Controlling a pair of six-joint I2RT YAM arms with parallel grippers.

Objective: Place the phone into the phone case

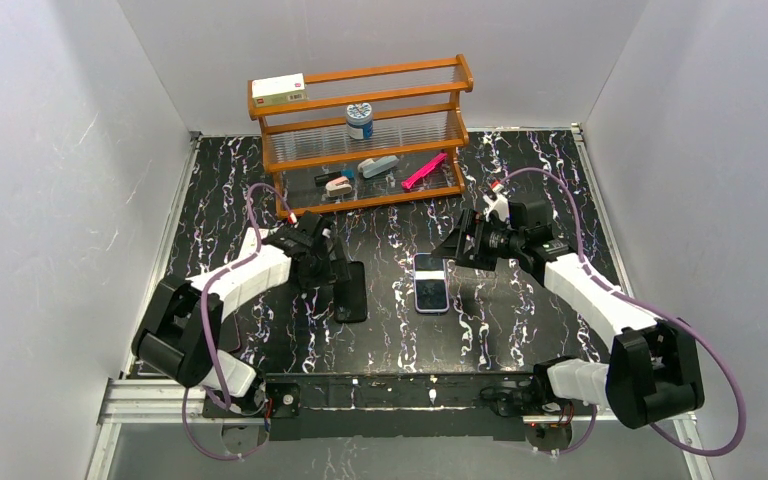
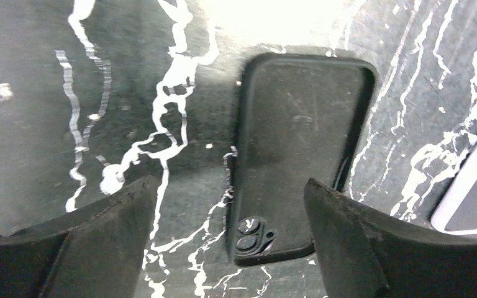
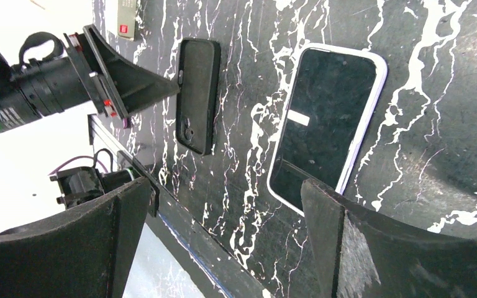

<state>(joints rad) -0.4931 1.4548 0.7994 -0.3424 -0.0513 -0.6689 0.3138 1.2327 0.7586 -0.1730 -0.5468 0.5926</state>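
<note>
Black left pincer point(image 2: 230, 186) above phone case point(image 2: 304, 136)

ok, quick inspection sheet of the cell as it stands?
Surface: black marbled table, no spills seen.
Job's things: phone lies flat, screen up, mid-table; phone case lies flat to its left, apart from it, phone not in it.
Clutter: wooden rack at the back, holding a white box, a jar, a pink item and small bits.
Grippers: left gripper open over the case; right gripper open at the phone.
Cables: purple cables loop off both arms, clear of the job's things.
Surroundings: white walls on three sides.
</note>
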